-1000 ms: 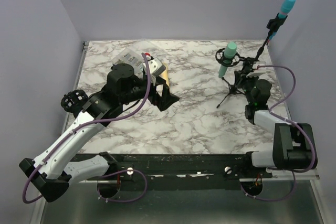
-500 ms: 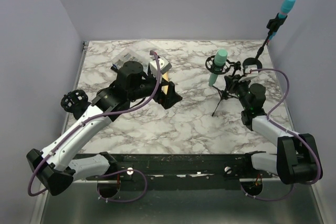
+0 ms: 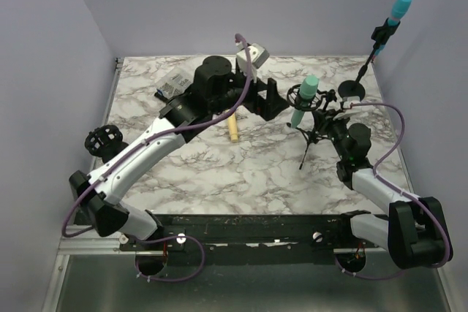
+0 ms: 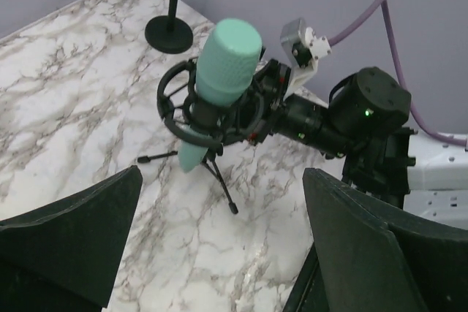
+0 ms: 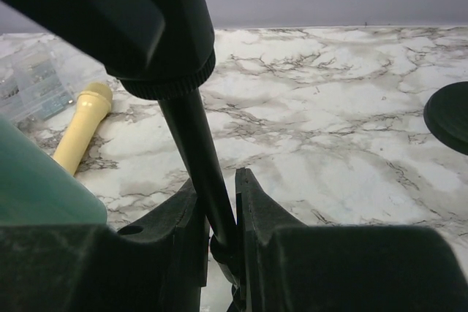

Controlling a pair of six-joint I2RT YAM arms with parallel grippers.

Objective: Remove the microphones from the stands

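A mint-green microphone [image 3: 305,100] [image 4: 223,71] sits tilted in the black ring mount of a small tripod stand [image 3: 310,139] [image 4: 217,172]. My right gripper [image 3: 327,116] [image 5: 218,188] is shut on the stand's black pole [image 5: 191,133], just below the mount. The green body [image 5: 36,180] fills that view's left edge. My left gripper [image 3: 268,100] [image 4: 219,184] hangs open just left of the microphone. Its two dark fingers [image 4: 73,231] stand wide apart with nothing held between them, and they do not touch the microphone.
A yellow microphone [image 3: 232,128] [image 5: 80,126] lies on the marble under the left arm. A tall stand with a blue microphone [image 3: 398,9] has its round base [image 3: 353,90] [image 4: 169,34] at the back right. A clear plastic box [image 3: 174,82] sits back left. A black ring mount [image 3: 101,142] rests at the left edge.
My left arm has swung right and toward the back, off the yellow microphone and up beside the green one. The right gripper has shifted the stand slightly left, still clamped on its pole.
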